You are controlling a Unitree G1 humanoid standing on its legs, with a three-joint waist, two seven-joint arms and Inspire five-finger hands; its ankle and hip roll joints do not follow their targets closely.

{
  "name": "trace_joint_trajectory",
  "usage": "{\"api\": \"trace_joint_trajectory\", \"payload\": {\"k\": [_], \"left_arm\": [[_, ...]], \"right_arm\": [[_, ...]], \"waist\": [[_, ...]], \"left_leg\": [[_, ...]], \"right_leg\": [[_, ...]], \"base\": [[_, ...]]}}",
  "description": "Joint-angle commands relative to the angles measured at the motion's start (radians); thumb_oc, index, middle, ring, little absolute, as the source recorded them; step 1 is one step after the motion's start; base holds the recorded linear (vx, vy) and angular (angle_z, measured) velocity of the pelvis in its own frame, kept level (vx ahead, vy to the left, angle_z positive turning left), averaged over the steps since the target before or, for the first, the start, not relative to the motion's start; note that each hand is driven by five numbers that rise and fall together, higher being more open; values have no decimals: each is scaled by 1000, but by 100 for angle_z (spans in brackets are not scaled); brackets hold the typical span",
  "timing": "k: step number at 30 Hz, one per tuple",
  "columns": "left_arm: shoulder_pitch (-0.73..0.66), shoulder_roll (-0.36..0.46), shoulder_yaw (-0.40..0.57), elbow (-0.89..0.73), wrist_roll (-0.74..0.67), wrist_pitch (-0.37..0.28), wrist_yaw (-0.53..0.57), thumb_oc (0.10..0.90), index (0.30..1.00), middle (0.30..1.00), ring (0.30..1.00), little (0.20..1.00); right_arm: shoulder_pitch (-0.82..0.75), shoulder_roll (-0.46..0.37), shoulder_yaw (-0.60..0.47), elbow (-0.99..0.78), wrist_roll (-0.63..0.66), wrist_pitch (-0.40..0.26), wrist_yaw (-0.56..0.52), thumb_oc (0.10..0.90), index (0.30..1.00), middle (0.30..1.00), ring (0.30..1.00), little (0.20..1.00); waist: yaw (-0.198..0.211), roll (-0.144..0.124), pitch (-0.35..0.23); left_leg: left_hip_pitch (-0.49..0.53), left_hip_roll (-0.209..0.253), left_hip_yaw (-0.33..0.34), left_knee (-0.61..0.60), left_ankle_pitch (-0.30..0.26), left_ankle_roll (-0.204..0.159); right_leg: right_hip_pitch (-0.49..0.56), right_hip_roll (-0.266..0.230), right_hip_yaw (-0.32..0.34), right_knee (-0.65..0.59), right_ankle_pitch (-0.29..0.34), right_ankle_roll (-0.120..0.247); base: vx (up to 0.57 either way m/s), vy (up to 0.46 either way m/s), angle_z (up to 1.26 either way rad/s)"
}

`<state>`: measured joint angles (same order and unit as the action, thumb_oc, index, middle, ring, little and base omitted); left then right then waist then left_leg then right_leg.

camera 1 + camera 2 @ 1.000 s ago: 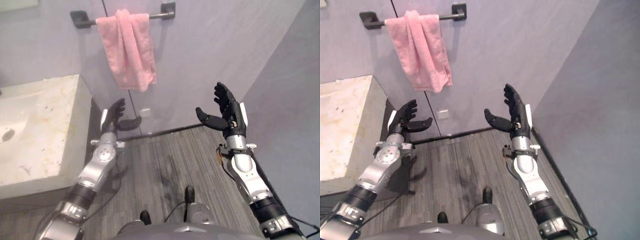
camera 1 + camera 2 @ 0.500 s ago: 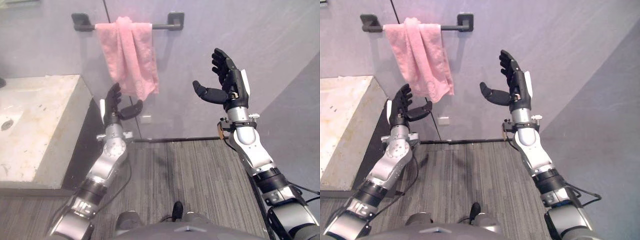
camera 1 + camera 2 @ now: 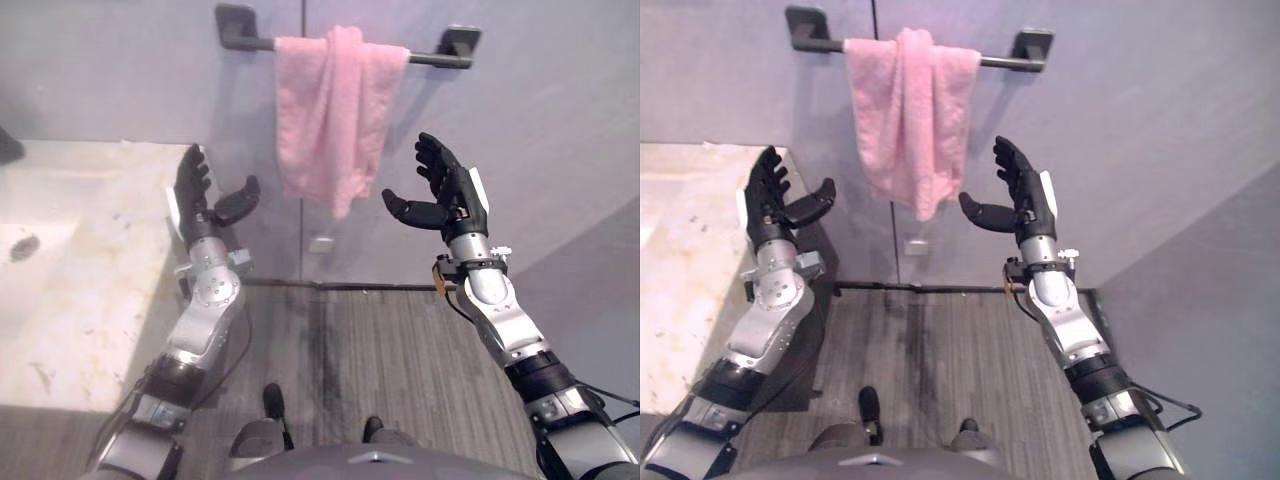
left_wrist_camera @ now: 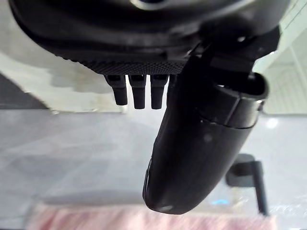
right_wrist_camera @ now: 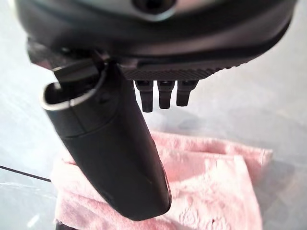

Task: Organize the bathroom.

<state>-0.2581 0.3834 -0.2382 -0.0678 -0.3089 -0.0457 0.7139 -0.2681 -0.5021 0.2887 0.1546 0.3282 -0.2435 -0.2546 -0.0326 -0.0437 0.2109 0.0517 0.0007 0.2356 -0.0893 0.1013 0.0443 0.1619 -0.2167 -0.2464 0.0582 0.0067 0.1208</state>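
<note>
The pink towel (image 3: pixel 335 110) hangs bunched and lopsided over the dark towel bar (image 3: pixel 430 58) on the wall, gathered toward the middle with one long fold drooping lowest. To straighten it well, each hand should probably take an outer edge high up near the bar and draw the cloth sideways, rather than tug downward and pull it off. The left hand (image 3: pixel 200 200) and right hand (image 3: pixel 440 195) are raised either side of it — both spread with thumbs out, holding nothing — beside the stone counter (image 3: pixel 70 290).
</note>
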Motion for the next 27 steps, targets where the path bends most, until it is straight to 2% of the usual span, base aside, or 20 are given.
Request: {"api": "trace_joint_trajectory", "payload": {"k": [1,2,4,6,9,10,12,13,17,21,27], "left_arm": [[-144,39,-60,-18,168,-93,-67,800,900,900,900,900],[-165,42,-71,1,179,-69,-76,800,900,900,900,900],[-187,53,-83,27,158,-72,-117,800,900,900,900,900],[-195,55,-84,41,148,-79,-157,800,900,900,900,900],[-213,66,-75,55,71,-58,-196,800,900,900,900,900],[-214,79,-65,49,50,-47,-189,800,900,900,900,900],[-187,89,-36,27,32,-26,-167,800,900,900,900,900],[-183,89,-31,25,27,-21,-167,800,900,900,900,900],[-107,61,3,-18,5,-2,-173,800,900,900,900,900],[-34,38,10,-69,-32,9,-212,800,900,900,900,900],[-8,29,-19,-105,-90,28,-230,800,900,900,900,900]], "right_arm": [[-77,-29,-45,-81,35,-109,-39,800,900,900,900,900],[-68,-14,-44,-88,21,-118,-57,800,900,900,900,900],[-62,-1,-44,-108,17,-118,-70,800,900,900,900,900],[-64,16,-42,-118,-8,-106,-89,800,900,900,900,900],[-105,42,-28,-127,-65,-76,-129,800,900,900,900,900],[-114,45,-23,-147,-71,-50,-132,800,900,900,900,900],[-105,44,-17,-189,-75,-3,-113,800,900,900,900,900],[-101,43,-16,-191,-72,0,-105,800,900,900,900,900],[-51,32,-1,-227,-64,51,-44,800,900,900,900,900],[17,44,12,-256,-69,52,-39,800,900,900,900,900],[78,55,34,-253,-72,45,-37,800,900,900,900,900]], "waist": [[-2,13,-108],[-13,20,-100],[-25,38,-92],[-31,44,-90],[-36,49,-96],[-39,42,-99],[-46,42,-95],[-46,42,-97],[-32,34,-121],[-29,33,-135],[-36,37,-141]], "left_leg": [[-7,52,-68,17,-51,-61],[7,40,-65,25,-62,-47],[28,32,-60,31,-81,-35],[55,21,-59,21,-93,-31],[82,24,-41,5,-96,-44],[93,18,-23,7,-111,-47],[106,23,-3,10,-128,-41],[106,24,-3,8,-128,-42],[89,26,9,3,-117,-43],[91,24,20,2,-122,-43],[96,20,26,2,-129,-40]], "right_leg": [[-77,107,3,131,-62,-6],[-122,84,16,250,-28,15],[-172,75,30,386,-6,21],[-212,71,34,413,13,24],[-190,74,-14,195,-6,11],[-192,74,-29,87,23,16],[-204,82,-6,56,38,22],[-199,87,-4,42,32,21],[-118,113,-16,-65,24,7],[-91,127,-13,-94,23,-1],[-76,139,-2,-111,20,-5]], "base": [[277,221,20],[230,199,13],[210,174,2],[180,83,1],[163,-42,2],[133,-86,10],[111,-80,-4],[96,-88,-4],[69,-58,-4],[59,-40,-10],[21,-33,-8]]}}
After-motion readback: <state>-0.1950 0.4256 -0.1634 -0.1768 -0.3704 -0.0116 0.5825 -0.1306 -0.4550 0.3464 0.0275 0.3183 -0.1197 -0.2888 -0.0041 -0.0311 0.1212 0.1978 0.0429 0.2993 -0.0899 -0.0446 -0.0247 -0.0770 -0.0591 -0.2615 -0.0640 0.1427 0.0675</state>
